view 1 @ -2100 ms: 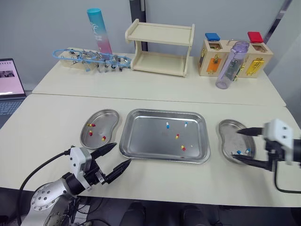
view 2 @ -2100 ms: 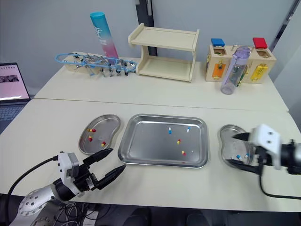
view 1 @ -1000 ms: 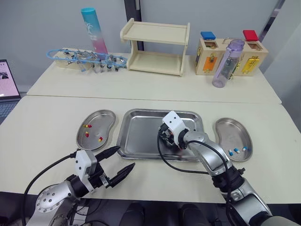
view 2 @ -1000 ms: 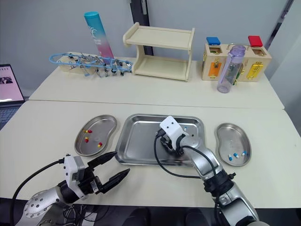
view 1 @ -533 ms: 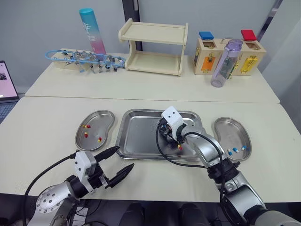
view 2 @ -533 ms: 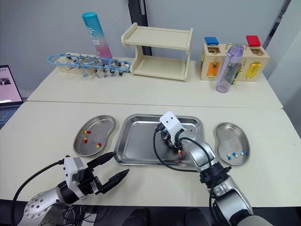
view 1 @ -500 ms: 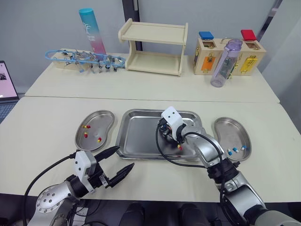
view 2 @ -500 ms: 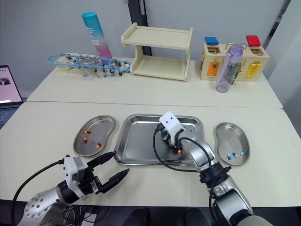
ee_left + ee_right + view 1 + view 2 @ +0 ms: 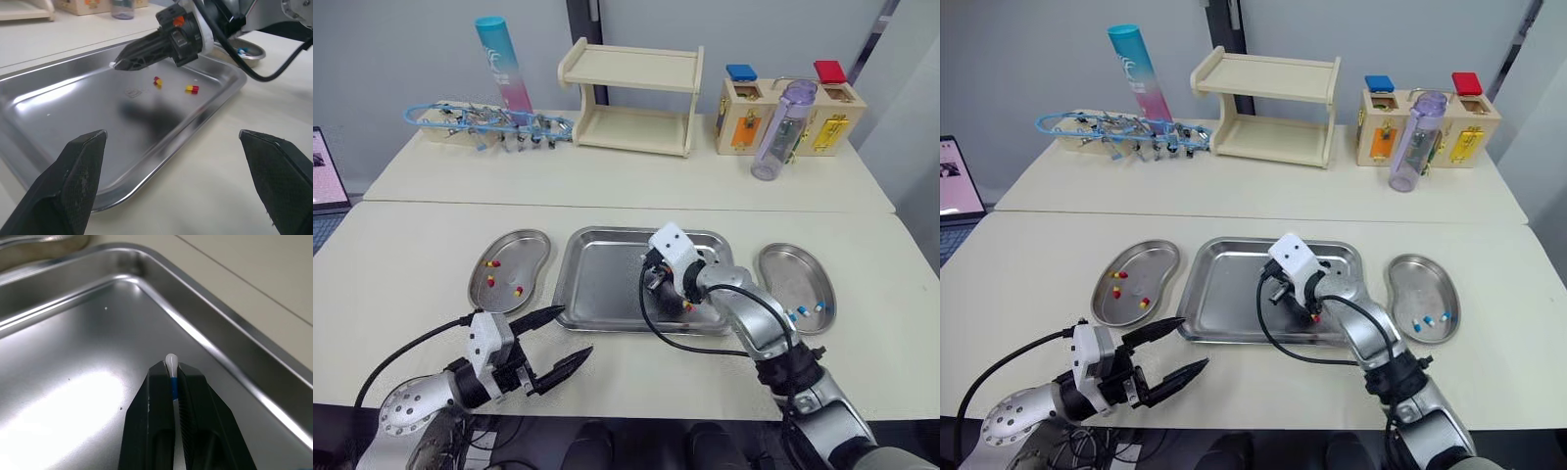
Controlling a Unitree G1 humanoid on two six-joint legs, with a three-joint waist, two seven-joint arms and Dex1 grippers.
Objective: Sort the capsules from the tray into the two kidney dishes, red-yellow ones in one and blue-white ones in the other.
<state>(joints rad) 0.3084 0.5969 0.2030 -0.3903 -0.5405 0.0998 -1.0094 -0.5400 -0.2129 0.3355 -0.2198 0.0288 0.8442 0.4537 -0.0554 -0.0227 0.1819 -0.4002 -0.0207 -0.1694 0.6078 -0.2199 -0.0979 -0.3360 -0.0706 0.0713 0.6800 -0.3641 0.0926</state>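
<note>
While my right gripper (image 9: 171, 374) pinches the capsule (image 9: 170, 359) near its middle, I judge it light, slick, crushable — squeeze gently. Its dish (image 9: 788, 274) lies at three o'clock.

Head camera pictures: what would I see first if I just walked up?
Probably the big shiny tray in the middle of the table, with the right gripper over it pinching a blue-white capsule. Next, the left gripper hangs open by the tray's near left corner.

1 tray (image 9: 1224, 294), 2 kidney dishes (image 9: 1161, 258), 5 red-yellow capsules (image 9: 1118, 275) and 5 blue-white capsules (image 9: 1427, 320).
</note>
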